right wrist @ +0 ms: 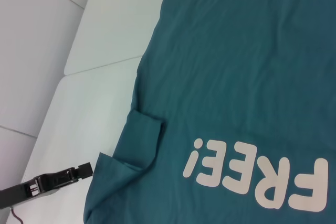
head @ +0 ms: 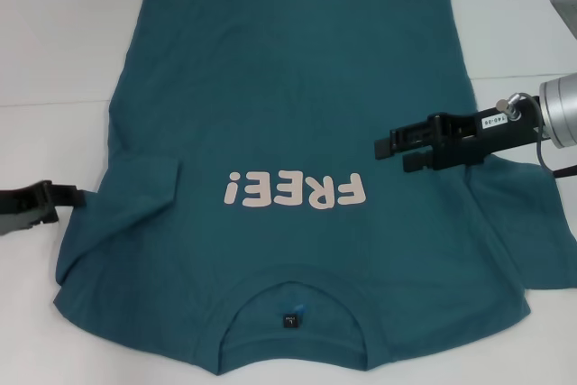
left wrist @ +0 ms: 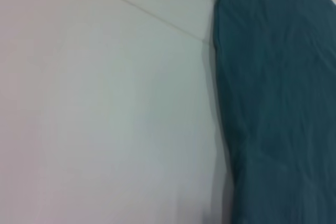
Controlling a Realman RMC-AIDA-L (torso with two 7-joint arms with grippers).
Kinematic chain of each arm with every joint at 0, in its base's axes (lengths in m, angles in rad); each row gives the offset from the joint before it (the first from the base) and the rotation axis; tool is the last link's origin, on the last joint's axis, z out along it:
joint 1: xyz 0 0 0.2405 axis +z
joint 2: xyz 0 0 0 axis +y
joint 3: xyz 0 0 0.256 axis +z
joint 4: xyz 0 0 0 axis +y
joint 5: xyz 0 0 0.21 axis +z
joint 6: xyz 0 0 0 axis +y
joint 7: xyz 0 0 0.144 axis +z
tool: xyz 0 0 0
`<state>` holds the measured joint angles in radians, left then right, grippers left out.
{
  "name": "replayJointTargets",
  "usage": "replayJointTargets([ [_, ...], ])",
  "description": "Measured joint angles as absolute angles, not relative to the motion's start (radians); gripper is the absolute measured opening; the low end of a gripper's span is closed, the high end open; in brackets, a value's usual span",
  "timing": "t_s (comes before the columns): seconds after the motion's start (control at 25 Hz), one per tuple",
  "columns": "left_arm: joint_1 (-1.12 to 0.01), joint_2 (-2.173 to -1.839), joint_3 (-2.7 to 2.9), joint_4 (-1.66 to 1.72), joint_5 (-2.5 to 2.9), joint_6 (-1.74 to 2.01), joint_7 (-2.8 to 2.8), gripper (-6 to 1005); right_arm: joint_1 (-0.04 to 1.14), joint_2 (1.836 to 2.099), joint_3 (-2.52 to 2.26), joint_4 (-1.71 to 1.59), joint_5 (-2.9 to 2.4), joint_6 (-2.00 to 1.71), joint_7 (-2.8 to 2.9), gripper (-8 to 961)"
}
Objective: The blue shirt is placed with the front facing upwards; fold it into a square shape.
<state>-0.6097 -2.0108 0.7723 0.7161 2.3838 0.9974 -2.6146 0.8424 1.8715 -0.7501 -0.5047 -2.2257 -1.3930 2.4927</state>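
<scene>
Head view: high, looking forward and down on the whole blue shirt [head: 288, 132]. Left wrist view: close over its edge and tabletop [left wrist: 105, 108]. Right wrist view: nearer, sharing the print.

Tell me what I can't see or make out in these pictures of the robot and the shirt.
- Blue shirt: in the right wrist view its collar end is cut off by the bottom edge.
- Small tag inside the collar: too small to read.
- Left sleeve: folded over the body, hiding the cloth under it.
- Left gripper: cut off by the head view's left edge; absent from its own wrist view.
- Right gripper: hides the shirt beneath.
</scene>
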Motion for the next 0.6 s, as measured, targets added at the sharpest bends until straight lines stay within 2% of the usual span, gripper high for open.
replayJointTargets([
  [0.6, -0.626, -2.014, 0.787, 0.69, 2.385, 1.024, -2.564, 445, 0.839, 1.87, -0.75, -0.505, -2.226, -1.393, 2.493, 704],
])
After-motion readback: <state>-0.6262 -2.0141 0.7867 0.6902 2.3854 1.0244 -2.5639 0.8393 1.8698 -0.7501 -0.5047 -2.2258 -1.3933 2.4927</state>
